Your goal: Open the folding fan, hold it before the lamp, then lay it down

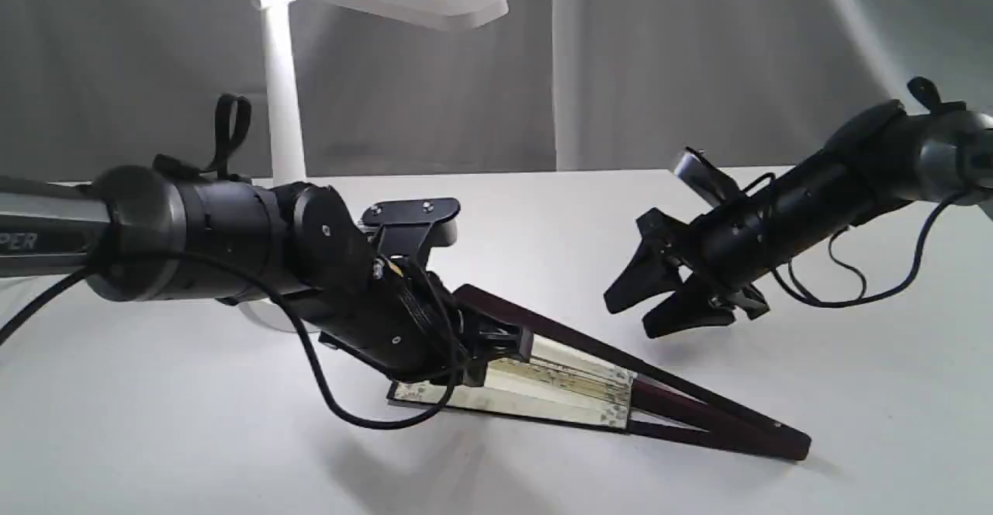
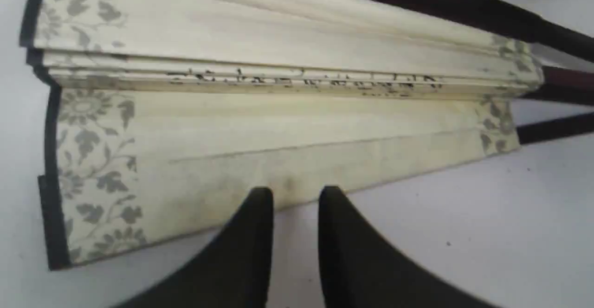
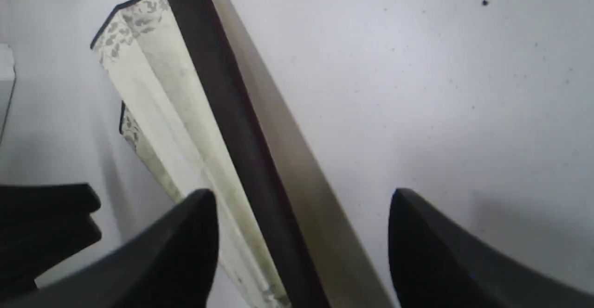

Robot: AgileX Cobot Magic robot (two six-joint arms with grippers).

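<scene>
Exterior view: the folding fan [image 1: 574, 387] lies partly spread on the tabletop [image 1: 543, 236], in front of the lamp [image 1: 283, 96]. The left pincer [image 1: 493, 348] is down at its leaf end, and the right pincer [image 1: 640, 315] hovers near the ribs.

Left wrist view: the left pincer [image 2: 294, 196] is slightly apart, gripping nothing, with its tips at the leaf's edge.

Right wrist view: the right pincer [image 3: 301, 201] gapes wide over the dark guard.

The large folding fan [image 1: 589, 391] of cream pleated paper has grey leaf-patterned borders, a column of small black script and dark maroon wooden guards; it lies partly spread as a narrow wedge; the edge of its broad leaf end sits at the tips of the left gripper's [image 2: 296, 196] narrowly parted jaws; its upper guard, tilted upward, passes beneath the right gripper's [image 3: 301, 196] wide jaws; the white plastic bar-headed desk lamp [image 1: 283, 88] stands upright behind the left jaws, well apart from the right.
</scene>
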